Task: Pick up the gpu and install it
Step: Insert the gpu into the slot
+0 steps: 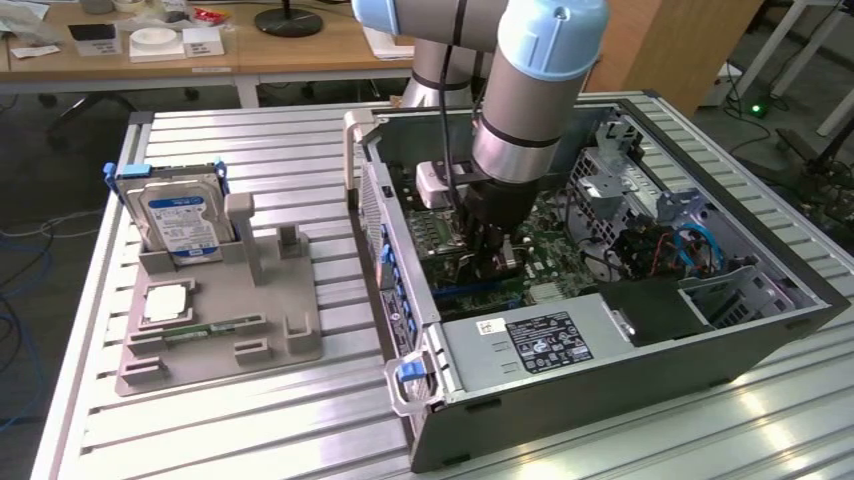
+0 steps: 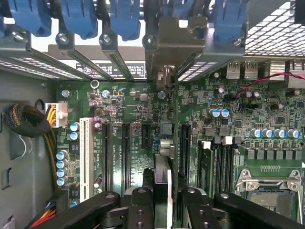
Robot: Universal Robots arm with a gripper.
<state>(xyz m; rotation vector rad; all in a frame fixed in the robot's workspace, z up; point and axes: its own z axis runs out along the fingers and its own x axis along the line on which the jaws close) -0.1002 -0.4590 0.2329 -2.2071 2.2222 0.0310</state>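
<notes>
Fingers [image 2: 140, 207] of the gripper [image 2: 164, 202] clamp the gpu [image 2: 164, 174], seen edge-on in the wrist view. It stands upright over the motherboard [image 2: 119, 109] slots, its bracket end by the blue latches [image 2: 78, 19]. From the exterior view, the arm reaches into the open computer case [image 1: 747, 330]; a hard drive [image 1: 180, 220] stands on a grey stand [image 1: 254, 310] outside. Print on the power supply [image 1: 534, 345] label is unreadable.

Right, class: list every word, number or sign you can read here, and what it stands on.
Nothing can be read.
Hard drive label: blue and white, print too small.
Power supply label: dark, print too small.
Motherboard markings: too small.
Dark sticker strip: blurred.
</notes>
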